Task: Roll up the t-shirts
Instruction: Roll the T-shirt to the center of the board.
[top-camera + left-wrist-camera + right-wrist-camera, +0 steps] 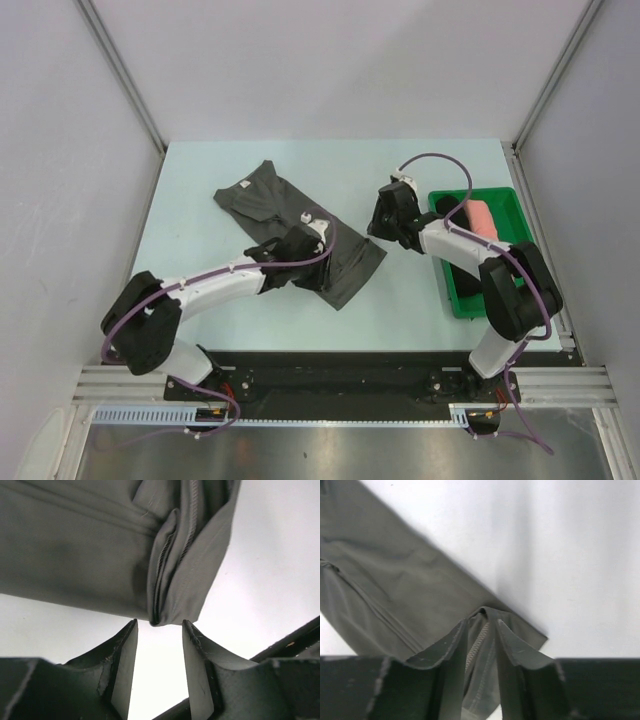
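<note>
The dark grey t-shirt (262,200) lies on the pale table (400,300) to the left of the green tray (466,306). It is folded into a long narrow strip that runs slantwise, with its hem end nearest the tray and its neck end, marked by a small white label (243,185), farthest from the tray. Inside the tray, at its far end, a black roll (449,210) and a salmon-pink roll (482,217) sit side by side, the black one on the side toward the shirt. The right arm (510,285) reaches across above the tray and hides much of its near half. The left gripper (159,625) is at the strip's long edge on the side away from the tray. Its jaws are spread, and a folded, stitched corner of the cloth ends just at the fingertips without being pinched, with bare table showing in the gap between them. The right gripper (482,624) is at the hem corner closest to the tray. Its fingers (447,652) stand a little apart with a raised fold of the hem between them, and the stitched seam shows plainly in the gap, so the pads do not look pressed onto the cloth
</note>
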Available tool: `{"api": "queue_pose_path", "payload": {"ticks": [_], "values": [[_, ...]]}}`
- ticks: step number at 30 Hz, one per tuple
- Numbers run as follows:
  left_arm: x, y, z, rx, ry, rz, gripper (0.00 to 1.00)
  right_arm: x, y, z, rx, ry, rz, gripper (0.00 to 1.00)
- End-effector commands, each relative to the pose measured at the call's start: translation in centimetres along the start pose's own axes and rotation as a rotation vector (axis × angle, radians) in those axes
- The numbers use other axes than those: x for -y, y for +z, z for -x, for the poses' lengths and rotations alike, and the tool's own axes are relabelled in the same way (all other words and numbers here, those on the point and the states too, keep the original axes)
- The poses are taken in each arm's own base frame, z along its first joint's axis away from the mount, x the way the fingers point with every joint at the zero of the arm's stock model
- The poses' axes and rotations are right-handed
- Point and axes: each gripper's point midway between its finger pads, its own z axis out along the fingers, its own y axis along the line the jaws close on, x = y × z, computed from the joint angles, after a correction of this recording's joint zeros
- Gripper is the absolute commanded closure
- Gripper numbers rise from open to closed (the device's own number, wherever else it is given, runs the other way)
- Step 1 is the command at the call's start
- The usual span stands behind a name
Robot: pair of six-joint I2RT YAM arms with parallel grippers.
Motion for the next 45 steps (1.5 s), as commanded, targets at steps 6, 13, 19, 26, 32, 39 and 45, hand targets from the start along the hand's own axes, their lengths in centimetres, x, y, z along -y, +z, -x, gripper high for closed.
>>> {"api": "queue_pose_path", "payload": {"ticks": [6,13,19,26,32,39,45], "values": [[2.4,-0.4,1.6,-0.013,0.151,-0.038,0.55,1.2,-0.2,-0.1,-0.022,-0.07,-0.065,0.62],[2.4,1.3,0.6,-0.068,0.17,-0.03,0.55,0.6,0.8,-0.4,-0.03,-0.064,-0.037,0.61],[2.3,2.3,0.2,-0.089,0.175,-0.027,0.55,0.5,1.3,-1.1,-0.049,-0.065,-0.038,0.61],[2.1,2.8,-0.1,-0.1,0.17,-0.018,0.6,0.6,1.7,-1.4,-0.057,-0.064,-0.038,0.64],[2.2,2.7,-0.1,-0.099,0.172,-0.025,0.83,0.2,1.7,-1.1,-0.05,-0.062,-0.032,0.72],[2.1,2.3,0.3,-0.086,0.17,-0.017,1.0,-0.4,1.7,-0.9,-0.045,-0.059,-0.015,0.89],[1.9,1.9,0.9,-0.068,0.169,-0.001,1.0,-0.5,1.6,-0.9,-0.046,-0.063,-0.018,0.72]]}}
